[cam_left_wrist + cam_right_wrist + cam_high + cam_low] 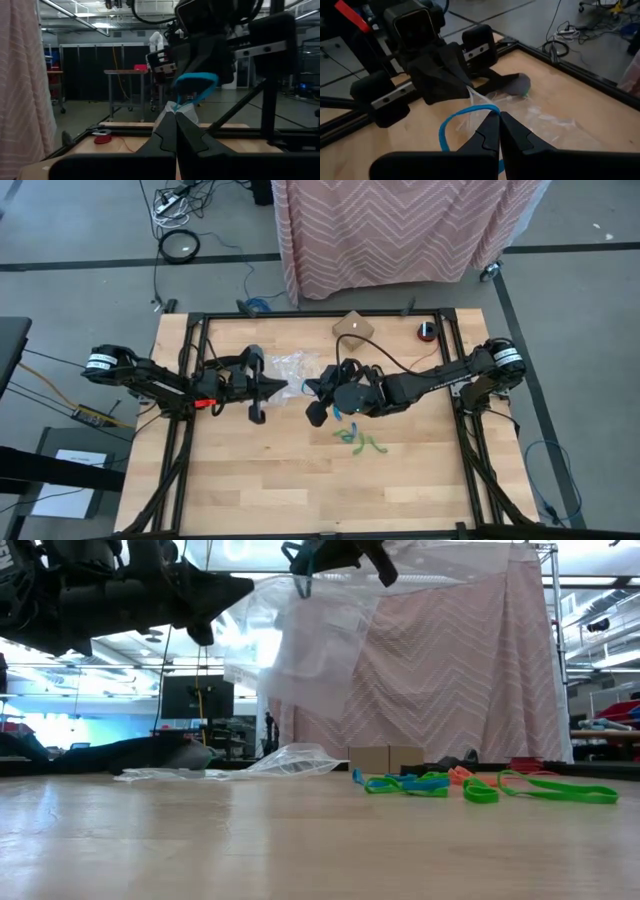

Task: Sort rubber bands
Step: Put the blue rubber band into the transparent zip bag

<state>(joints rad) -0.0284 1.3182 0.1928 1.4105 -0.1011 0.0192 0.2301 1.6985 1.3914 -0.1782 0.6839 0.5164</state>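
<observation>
A clear plastic bag (310,640) hangs in the air over the middle of the table, with my left gripper (175,131) shut on it. Facing it from the right, my right gripper (499,125) is shut on a blue rubber band (451,131), right beside the bag's top. Several more rubber bands, green, blue and orange (470,786), lie loose on the table nearer the front (357,439). A second clear bag (285,760) lies flat on the table below the grippers. My left gripper pinches the bag's top edge (471,93) between its two shut fingers, coming about level from the table's left. The bag hangs slack below the fingers, clear of the table. My right gripper pinches the blue band at one spot of its loop (488,111) between its fingertips, coming from the table's right and slanting a little down. The rest of the loop (197,82) hangs free and open, clear of the table.
A small cardboard box (352,327) and a red roll (427,332) sit near the table's far edge. A black frame (190,430) runs along both sides of the table. A pink patterned cloth (460,660) hangs behind the table.
</observation>
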